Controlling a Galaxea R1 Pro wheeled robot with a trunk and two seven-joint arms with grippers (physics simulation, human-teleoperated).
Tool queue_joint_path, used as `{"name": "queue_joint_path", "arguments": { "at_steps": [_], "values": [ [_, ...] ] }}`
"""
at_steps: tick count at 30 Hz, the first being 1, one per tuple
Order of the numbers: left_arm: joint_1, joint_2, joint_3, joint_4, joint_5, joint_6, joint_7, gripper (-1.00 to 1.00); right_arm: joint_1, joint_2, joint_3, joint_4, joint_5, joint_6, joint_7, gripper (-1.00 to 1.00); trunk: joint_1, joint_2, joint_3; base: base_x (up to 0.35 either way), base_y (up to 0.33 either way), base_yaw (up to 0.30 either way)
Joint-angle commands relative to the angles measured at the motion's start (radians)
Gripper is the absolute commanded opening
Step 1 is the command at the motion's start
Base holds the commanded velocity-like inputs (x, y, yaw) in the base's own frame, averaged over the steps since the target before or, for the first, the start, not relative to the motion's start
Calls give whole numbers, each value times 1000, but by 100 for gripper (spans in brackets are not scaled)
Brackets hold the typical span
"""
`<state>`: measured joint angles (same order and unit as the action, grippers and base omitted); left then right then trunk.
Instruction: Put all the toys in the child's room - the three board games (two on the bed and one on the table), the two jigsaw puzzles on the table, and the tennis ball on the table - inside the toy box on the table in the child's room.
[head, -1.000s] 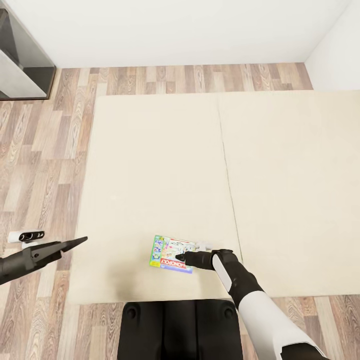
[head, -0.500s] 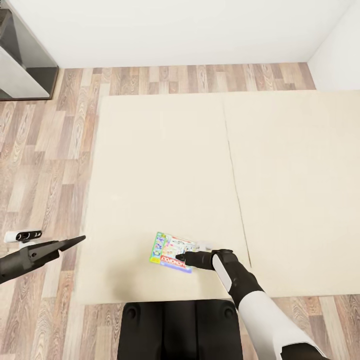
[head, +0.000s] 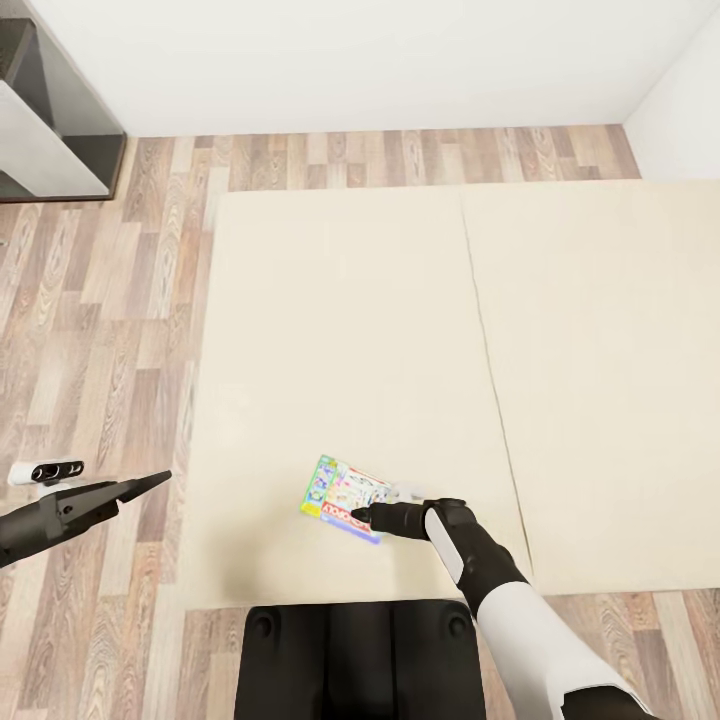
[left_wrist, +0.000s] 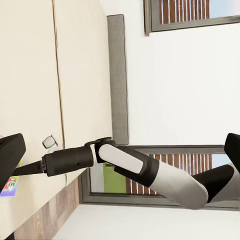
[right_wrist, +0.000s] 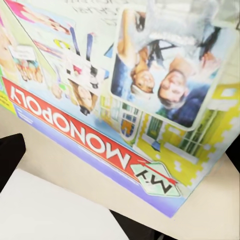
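One of the board games (head: 343, 497), white-green with a red Monopoly strip, hangs slightly tilted just above the bed (head: 350, 330) near its front edge. My right gripper (head: 362, 517) is wide open at the box. Up close, the right wrist view shows the printed lid (right_wrist: 125, 90) with a dark finger (right_wrist: 10, 150) at its side. My left gripper (head: 160, 481) hovers over the wood floor left of the bed, open, with nothing in it. From the left wrist view I see the right arm (left_wrist: 125, 165) and a corner of the game (left_wrist: 9, 186).
The beige mattress has a seam (head: 490, 350) running front to back. A dark cabinet (head: 50, 120) stands at the back left against the white wall. Wood-plank floor (head: 100, 330) lies left of and behind the bed. My black base (head: 360, 650) meets the bed's front edge.
The whole picture has shifted: bed and floor slide right, so the camera has moved. The board game keeps its place at my right gripper and has tilted a little.
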<state>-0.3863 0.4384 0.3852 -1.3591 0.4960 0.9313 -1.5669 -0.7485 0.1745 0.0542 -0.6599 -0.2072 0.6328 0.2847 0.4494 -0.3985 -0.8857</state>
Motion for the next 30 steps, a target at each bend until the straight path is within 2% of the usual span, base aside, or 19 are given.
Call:
{"name": "queue_joint_path", "arguments": {
  "at_steps": [1,30],
  "values": [
    [0,0,0,0,0,11,-4,100,0,0,0,-1,-4,5,-1,100,1,-2,-1,0,69,0],
    [0,0,0,0,0,11,-4,100,0,0,0,-1,-4,5,1,100,1,-2,-1,0,20,0]
  ]
}}
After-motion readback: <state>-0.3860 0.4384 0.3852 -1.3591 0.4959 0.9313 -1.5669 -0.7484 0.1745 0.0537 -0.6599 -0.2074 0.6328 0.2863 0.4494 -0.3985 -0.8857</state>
